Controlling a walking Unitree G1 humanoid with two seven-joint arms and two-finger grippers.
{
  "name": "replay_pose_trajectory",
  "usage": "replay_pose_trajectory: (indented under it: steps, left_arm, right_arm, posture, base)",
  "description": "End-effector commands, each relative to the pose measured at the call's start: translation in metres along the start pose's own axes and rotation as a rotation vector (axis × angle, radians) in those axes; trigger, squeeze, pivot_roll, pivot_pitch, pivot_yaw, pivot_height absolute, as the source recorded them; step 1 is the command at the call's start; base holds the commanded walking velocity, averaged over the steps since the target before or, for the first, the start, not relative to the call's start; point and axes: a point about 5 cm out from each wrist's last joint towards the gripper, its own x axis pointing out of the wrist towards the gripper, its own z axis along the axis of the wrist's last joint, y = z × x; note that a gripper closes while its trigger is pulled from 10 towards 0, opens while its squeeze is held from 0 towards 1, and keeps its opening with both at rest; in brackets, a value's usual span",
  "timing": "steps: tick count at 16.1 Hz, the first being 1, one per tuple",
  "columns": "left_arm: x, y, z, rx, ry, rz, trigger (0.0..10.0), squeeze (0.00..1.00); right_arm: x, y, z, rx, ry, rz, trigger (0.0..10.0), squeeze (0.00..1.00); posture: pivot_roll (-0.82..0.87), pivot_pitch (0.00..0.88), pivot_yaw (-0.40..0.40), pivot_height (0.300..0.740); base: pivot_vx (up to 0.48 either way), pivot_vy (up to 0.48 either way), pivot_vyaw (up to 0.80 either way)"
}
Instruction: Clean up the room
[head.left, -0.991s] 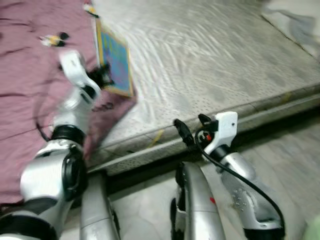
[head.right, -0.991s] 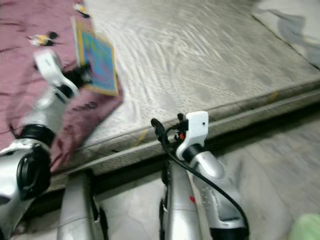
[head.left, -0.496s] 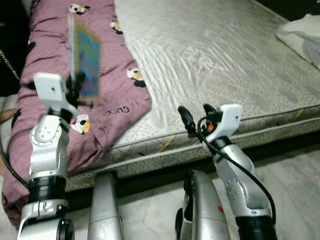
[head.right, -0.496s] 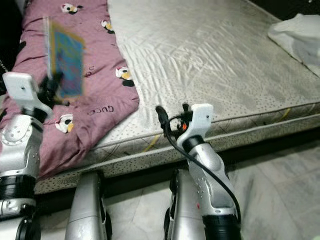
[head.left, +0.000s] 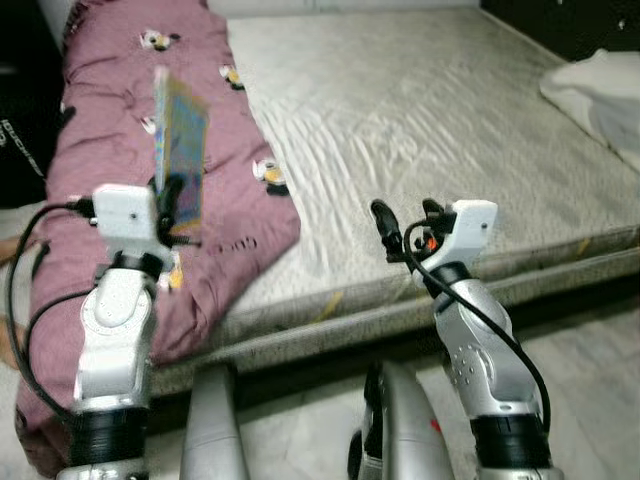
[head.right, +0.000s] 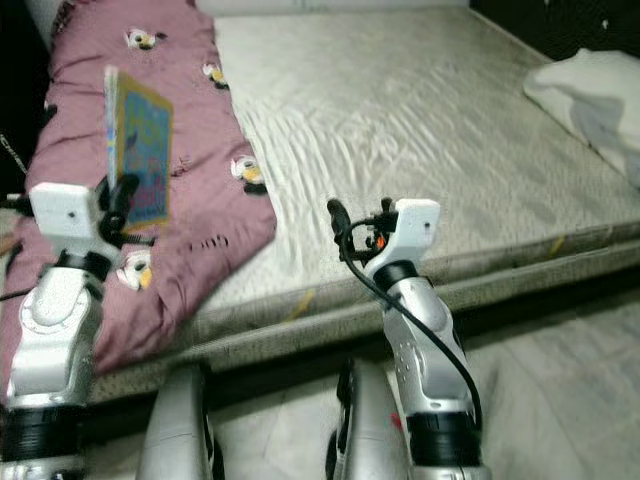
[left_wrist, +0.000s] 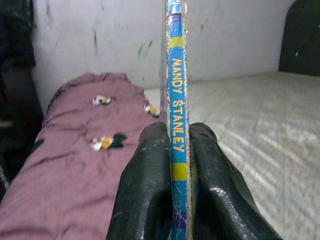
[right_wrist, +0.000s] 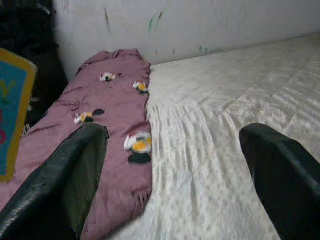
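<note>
A thin blue and yellow picture book (head.left: 180, 155) stands upright in the air above the purple blanket (head.left: 110, 140), its spine (left_wrist: 177, 115) reading "MANDY STANLEY". My left gripper (head.right: 118, 200) is shut on the book's lower edge, with both black fingers (left_wrist: 150, 185) pressed against its covers. Over the front edge of the bare mattress (head.left: 420, 120), my right gripper (head.left: 407, 216) hovers open, its two fingers (right_wrist: 75, 170) spread wide with nothing between them.
The purple blanket with small cartoon prints lies along the mattress's left side and hangs over the front edge. A white bundle of cloth (head.right: 590, 95) sits at the far right of the bed. A pale tiled floor (head.left: 590, 370) runs in front.
The camera has swung, so the whole scene shifted. My left gripper lifted the book higher and turned it from tilted to standing upright. The right gripper stays open near the mattress edge.
</note>
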Motion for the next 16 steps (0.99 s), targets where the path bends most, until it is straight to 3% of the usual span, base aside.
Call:
replay_pose_trajectory:
  steps: [1, 7, 16]
  left_arm:
    - [0.001, -0.004, 0.005, 0.022, -0.012, -0.001, 10.0, 0.0]
    - [-0.011, -0.009, -0.006, 0.017, 0.055, 0.015, 10.0, 0.0]
    - [-0.007, -0.016, -0.006, 0.026, 0.056, 0.002, 10.0, 0.0]
  right_arm:
    - [0.003, -0.002, 0.005, -0.012, -0.022, -0.009, 10.0, 0.0]
    - [0.005, -0.007, 0.006, -0.021, -0.031, -0.037, 10.0, 0.0]
    - [0.004, -0.009, 0.007, -0.03, -0.031, -0.039, 10.0, 0.0]
  posture:
    - [0.04, 0.0, -0.052, 0.676]
    - [0.04, 0.0, -0.052, 0.74]
    - [0.03, 0.0, -0.052, 0.74]
  base:
    - [0.0, 0.0, 0.0]
    - [0.0, 0.0, 0.0]
    - [0.0, 0.0, 0.0]
